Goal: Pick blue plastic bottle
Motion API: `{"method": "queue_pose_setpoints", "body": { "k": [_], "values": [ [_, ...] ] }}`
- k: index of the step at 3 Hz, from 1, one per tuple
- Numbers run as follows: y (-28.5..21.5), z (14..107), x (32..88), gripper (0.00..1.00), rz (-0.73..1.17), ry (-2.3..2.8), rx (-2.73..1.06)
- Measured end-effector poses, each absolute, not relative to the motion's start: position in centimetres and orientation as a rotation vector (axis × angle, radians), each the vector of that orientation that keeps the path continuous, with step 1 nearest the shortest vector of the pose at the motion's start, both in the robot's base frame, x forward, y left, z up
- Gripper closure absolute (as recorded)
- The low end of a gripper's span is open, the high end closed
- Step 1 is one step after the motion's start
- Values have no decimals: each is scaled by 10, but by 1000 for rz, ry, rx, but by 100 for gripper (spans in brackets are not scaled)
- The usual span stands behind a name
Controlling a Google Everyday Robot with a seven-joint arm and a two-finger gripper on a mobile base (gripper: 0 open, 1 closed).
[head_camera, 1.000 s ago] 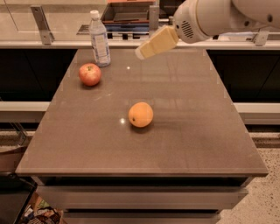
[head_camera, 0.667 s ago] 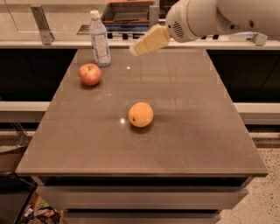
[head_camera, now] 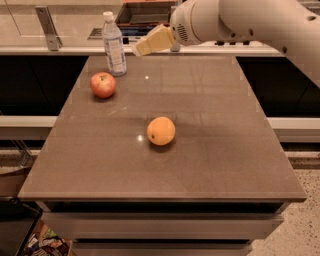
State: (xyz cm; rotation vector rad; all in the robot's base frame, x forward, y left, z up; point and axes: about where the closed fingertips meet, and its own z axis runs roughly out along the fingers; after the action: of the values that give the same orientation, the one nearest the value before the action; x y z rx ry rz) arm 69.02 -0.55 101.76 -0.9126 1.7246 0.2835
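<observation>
The blue plastic bottle point(head_camera: 114, 45), clear with a white cap and a pale label, stands upright at the far left of the brown table point(head_camera: 200, 160). My gripper point(head_camera: 140, 48), with tan fingers on a white arm, hangs above the table's far edge, just right of the bottle and apart from it. It holds nothing that I can see.
A red apple point(head_camera: 103, 84) lies just in front of the bottle, to its left. An orange point(head_camera: 161, 131) lies near the table's middle. A light ledge runs behind the table. The white arm point(head_camera: 250, 22) spans the upper right.
My gripper and arm have moved left across the far edge of the table, closing the gap to the bottle. The bottle, apple and orange have not moved.
</observation>
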Motion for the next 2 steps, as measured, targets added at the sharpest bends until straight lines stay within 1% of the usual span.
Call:
{"method": "queue_pose_setpoints", "body": {
  "k": [2],
  "values": [
    [61,996,744,0,404,1676,-910]
  ]
}}
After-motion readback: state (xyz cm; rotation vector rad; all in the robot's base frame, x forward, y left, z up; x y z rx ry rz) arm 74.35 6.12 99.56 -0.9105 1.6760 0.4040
